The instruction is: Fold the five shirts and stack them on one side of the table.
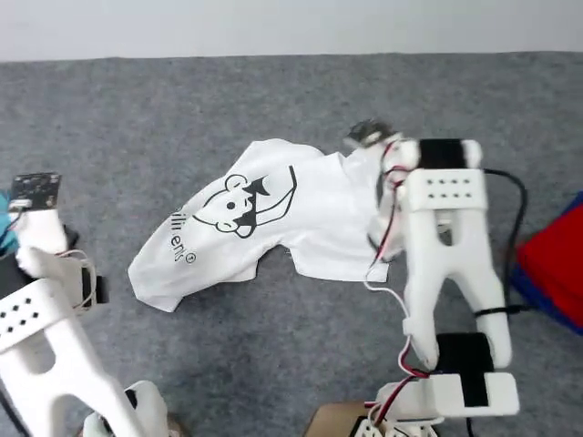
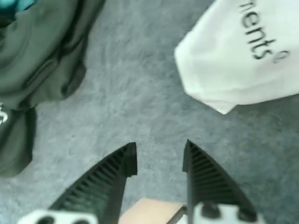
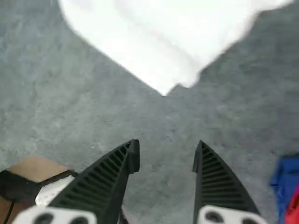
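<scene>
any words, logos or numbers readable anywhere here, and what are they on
White shirt: one line of dark lettering beside a drawn cartoon face; rumpled and too small to read whole.
Same lettering in the left wrist view: only its end shows, cut by the frame edge, so no full word.
Green cloth: a bit of white lettering at the frame edge, too little to read; red cloth: no text visible.
</scene>
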`<move>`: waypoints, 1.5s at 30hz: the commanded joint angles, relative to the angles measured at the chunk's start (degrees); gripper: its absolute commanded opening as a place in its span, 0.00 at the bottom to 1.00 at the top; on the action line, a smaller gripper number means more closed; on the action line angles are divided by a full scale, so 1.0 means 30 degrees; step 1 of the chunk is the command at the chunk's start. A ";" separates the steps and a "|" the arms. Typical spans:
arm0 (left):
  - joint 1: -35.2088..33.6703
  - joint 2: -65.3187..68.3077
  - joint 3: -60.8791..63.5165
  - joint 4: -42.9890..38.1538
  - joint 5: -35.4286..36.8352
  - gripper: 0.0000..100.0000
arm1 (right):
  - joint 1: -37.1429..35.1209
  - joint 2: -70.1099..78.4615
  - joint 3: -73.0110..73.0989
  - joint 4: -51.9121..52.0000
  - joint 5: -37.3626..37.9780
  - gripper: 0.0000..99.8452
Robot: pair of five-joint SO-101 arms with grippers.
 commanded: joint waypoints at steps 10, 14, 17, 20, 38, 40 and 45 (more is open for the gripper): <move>-0.0498 -0.0440 0.0044 -0.1407 -0.0117 0.17 | -0.0571 0.5963 -0.1260 -0.1949 -0.4015 0.20; -0.0527 -0.0440 0.0044 -0.1114 -0.0117 0.17 | -0.0718 0.7487 -0.2432 -0.2125 -0.4103 0.20; -0.0557 -0.0469 0.0073 -0.0967 -0.0088 0.17 | -0.0659 0.8806 -0.3311 -0.2066 -0.4103 0.20; -0.0557 -0.0469 0.0073 -0.0733 -0.0059 0.17 | -0.0689 1.0095 -0.4015 -0.2125 -0.4103 0.20; -0.0498 -0.0469 0.0073 -0.0674 0.0000 0.17 | -0.0894 1.6484 -0.9963 -0.0161 -0.3927 0.00; -0.0498 -0.0469 0.0073 -0.0674 0.0000 0.17 | -0.0806 1.6161 -1.0081 0.0015 -0.3282 0.02; -0.0469 -0.0469 0.0044 -0.0821 0.0000 0.17 | -0.0689 1.4022 -1.0637 0.0835 -0.1465 0.01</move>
